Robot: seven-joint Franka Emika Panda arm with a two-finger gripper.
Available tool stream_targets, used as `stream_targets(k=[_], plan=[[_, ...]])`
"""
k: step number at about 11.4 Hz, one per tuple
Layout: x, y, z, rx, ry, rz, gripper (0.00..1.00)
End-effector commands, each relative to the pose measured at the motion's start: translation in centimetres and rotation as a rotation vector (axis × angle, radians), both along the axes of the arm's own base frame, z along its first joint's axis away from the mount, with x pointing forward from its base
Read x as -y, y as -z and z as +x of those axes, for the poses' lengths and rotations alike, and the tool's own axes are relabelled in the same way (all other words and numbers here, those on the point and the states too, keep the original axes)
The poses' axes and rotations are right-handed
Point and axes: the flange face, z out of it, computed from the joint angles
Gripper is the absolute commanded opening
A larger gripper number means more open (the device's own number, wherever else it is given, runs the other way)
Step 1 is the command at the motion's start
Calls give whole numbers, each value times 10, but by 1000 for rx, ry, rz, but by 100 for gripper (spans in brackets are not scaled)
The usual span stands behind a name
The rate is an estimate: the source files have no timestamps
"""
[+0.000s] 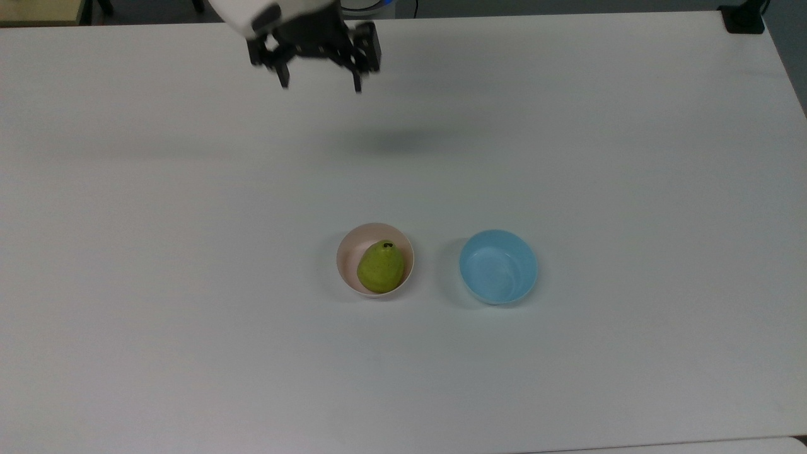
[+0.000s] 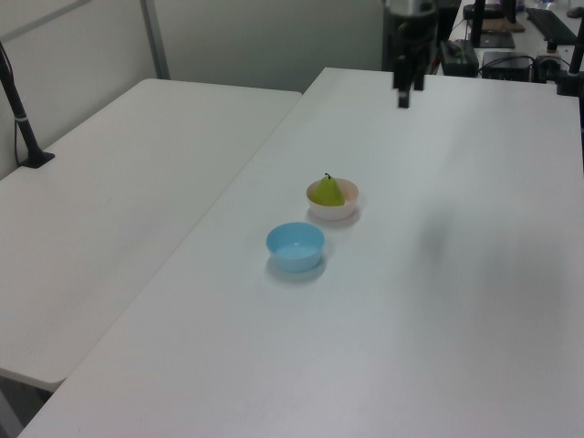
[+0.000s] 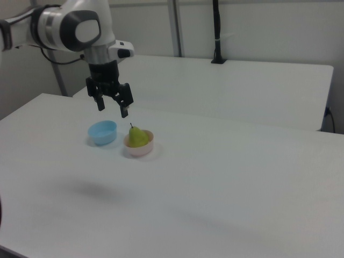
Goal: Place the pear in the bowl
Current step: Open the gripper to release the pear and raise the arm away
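One pear (image 1: pixel 380 267) sits upright, stem up, inside the one pink bowl (image 1: pixel 347 260). One light blue bowl (image 1: pixel 498 267) stands just beside it at the top view's right, both on the white table (image 1: pixel 189 315). The single gripper (image 1: pixel 320 82) hangs well above and apart, fingers spread and holding nothing.

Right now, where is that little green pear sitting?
The pear sits inside the pink bowl near the middle of the white table. In the top view, the blue bowl stands just to the top view's right of it.
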Motion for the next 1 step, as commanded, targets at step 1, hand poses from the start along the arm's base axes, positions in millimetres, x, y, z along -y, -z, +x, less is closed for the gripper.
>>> stream_targets(k=[1], plan=[[15,-3,-42,-13,-29,-6,100]])
